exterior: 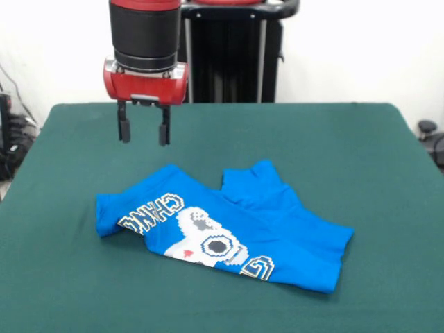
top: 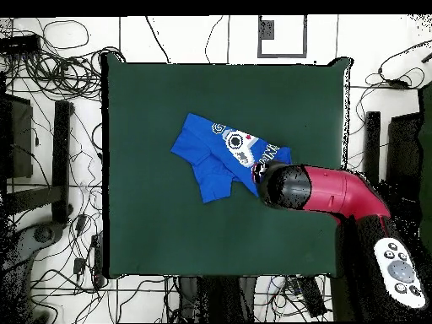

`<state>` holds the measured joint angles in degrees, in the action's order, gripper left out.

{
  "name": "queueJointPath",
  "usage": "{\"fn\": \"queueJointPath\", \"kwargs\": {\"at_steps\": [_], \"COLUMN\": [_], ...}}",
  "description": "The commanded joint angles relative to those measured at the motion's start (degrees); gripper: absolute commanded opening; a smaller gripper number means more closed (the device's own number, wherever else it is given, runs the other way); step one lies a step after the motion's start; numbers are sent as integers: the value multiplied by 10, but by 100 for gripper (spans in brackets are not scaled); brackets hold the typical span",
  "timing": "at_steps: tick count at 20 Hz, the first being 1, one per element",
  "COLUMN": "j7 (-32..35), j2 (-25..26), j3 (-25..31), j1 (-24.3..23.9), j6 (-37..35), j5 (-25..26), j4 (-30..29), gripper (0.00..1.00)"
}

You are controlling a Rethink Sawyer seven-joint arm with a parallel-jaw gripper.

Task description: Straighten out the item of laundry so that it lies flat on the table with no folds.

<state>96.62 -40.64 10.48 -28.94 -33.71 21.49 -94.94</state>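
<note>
Both views are bright and evenly lit, with soft light from above and no hard-edged shadows. In the front view the T-shirt (exterior: pixel 229 232) casts only a thin dark rim on the table (exterior: pixel 361 159) along its 6 o'clock and 9 o'clock edges. The gripper (exterior: pixel 144 130) throws no distinct shadow on the felt. The white wall at 12 o'clock is nearly washed out. A faint sheen shows on the arm's (exterior: pixel 144 35) black casing. Focus is slightly soft throughout. In the overhead view the pale floor (top: pixel 51 126) looks overexposed, while the table stays dark and flat, without glare.
</note>
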Motion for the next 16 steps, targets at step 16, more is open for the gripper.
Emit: {"fn": "queueJointPath", "kwargs": {"at_steps": [16], "j7": [76], "j2": [52], "j3": [14], "j1": [27], "j6": [95], "j5": [-4], "j4": [-83], "gripper": [100]}}
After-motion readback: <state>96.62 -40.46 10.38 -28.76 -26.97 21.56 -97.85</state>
